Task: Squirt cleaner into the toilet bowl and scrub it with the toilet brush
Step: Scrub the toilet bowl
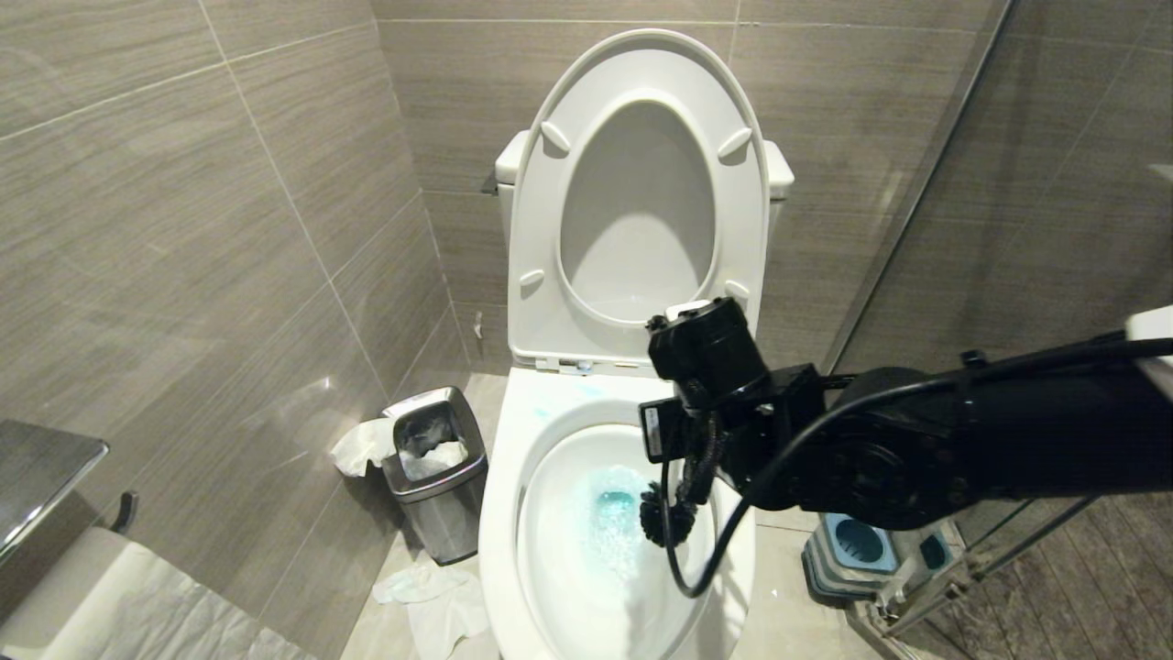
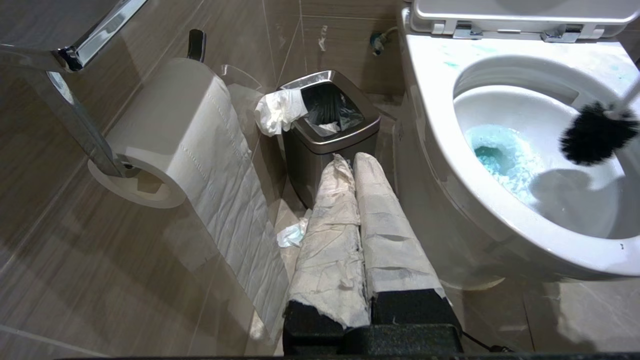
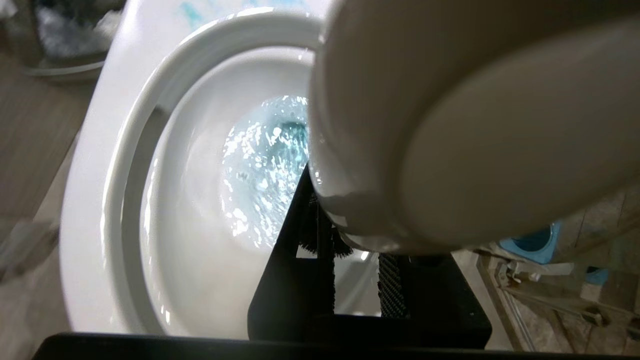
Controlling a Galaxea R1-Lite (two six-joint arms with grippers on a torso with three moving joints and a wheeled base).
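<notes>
Black toilet brush (image 1: 666,515) head below right claw (image 3: 350,250) (gripped), over toilet bowl (image 1: 499,513).

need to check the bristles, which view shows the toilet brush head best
The left wrist view: the toilet brush head shows whole and unblocked, hanging above the tinted water. In the head view the right gripper and its cable partly cover it. The right wrist view shows mostly the handle end, with only a few bristles.
</notes>
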